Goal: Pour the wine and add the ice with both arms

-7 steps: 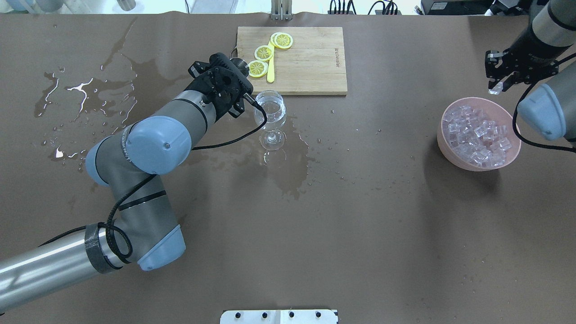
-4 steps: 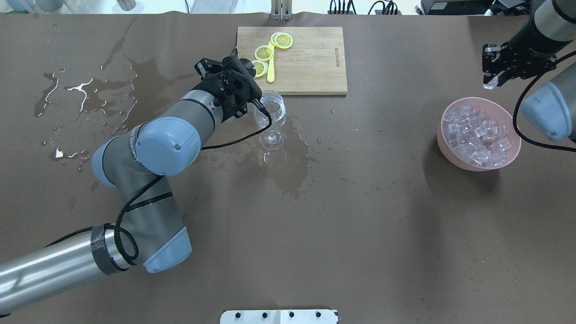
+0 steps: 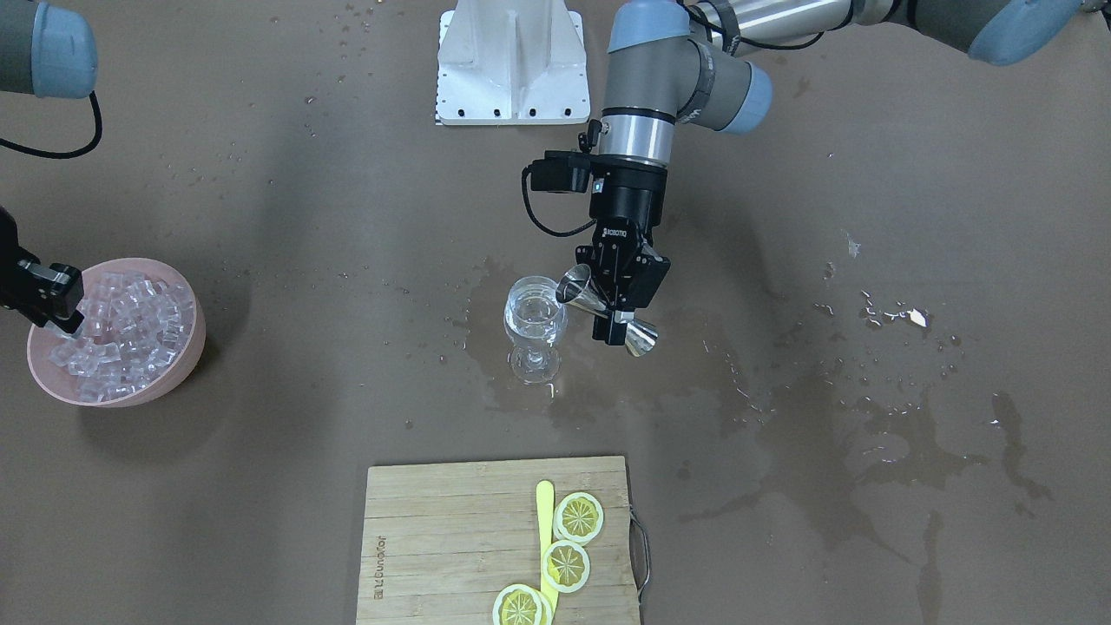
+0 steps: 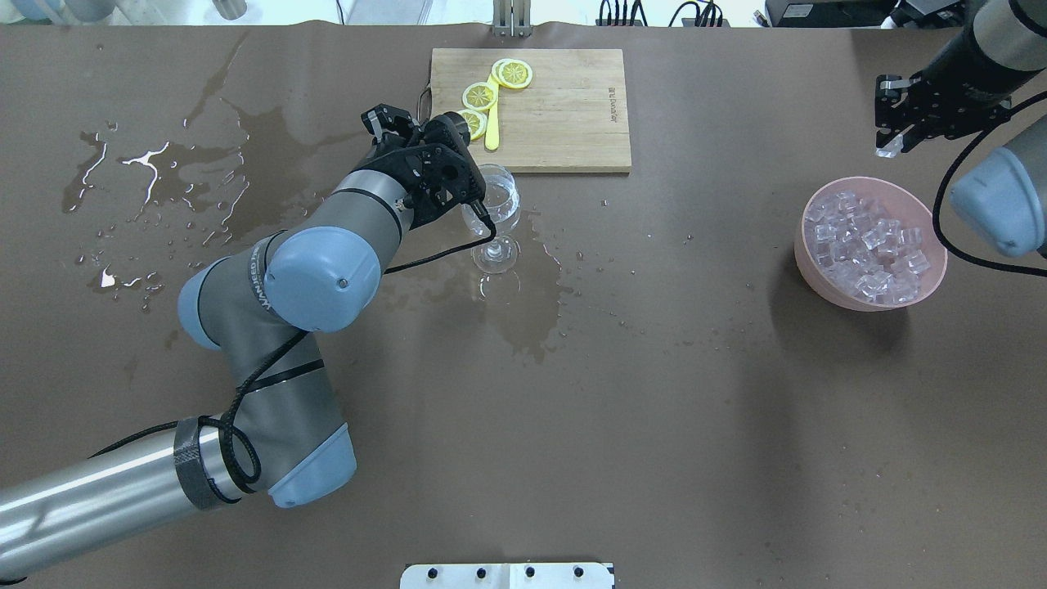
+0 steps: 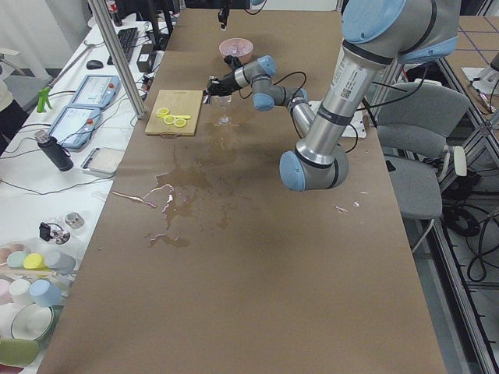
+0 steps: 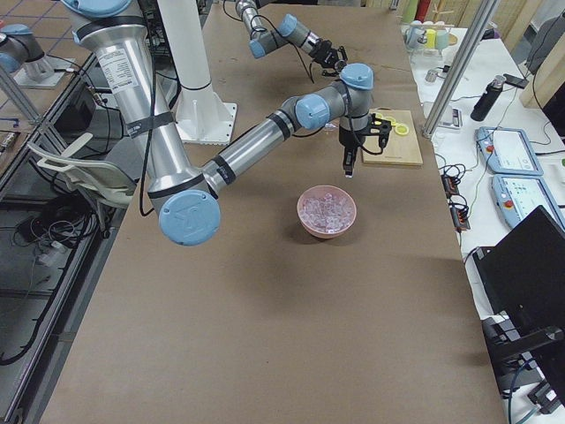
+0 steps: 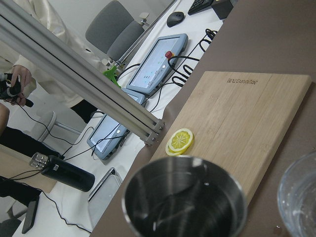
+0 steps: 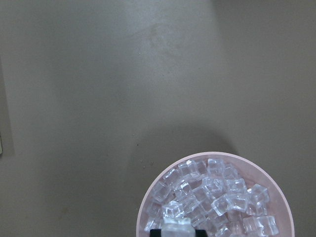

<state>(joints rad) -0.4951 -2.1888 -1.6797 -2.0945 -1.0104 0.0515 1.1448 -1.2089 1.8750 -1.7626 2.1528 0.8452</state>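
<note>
My left gripper (image 3: 618,305) is shut on a steel jigger (image 3: 640,337), which lies tilted with one mouth beside the rim of the wine glass (image 3: 535,328). The glass (image 4: 492,206) stands upright with clear wine in its bowl. In the left wrist view the jigger (image 7: 185,203) shows only a wet film inside. My right gripper (image 4: 890,141) hangs past the far edge of the pink bowl (image 4: 806,255), shut on one ice cube (image 4: 883,150). Many more ice cubes (image 8: 217,197) fill the bowl.
A wooden cutting board (image 4: 564,114) with lemon slices (image 4: 514,74) and a yellow stick lies just beyond the glass. Wet patches spread around the glass and on the table's left part (image 4: 155,176). A white stand (image 3: 509,61) sits at the robot's base.
My right gripper has hardly moved and still holds the ice cube by the far edge of the bowl. My left arm has swung and turned its wrist, bringing the jigger closer to the glass.
</note>
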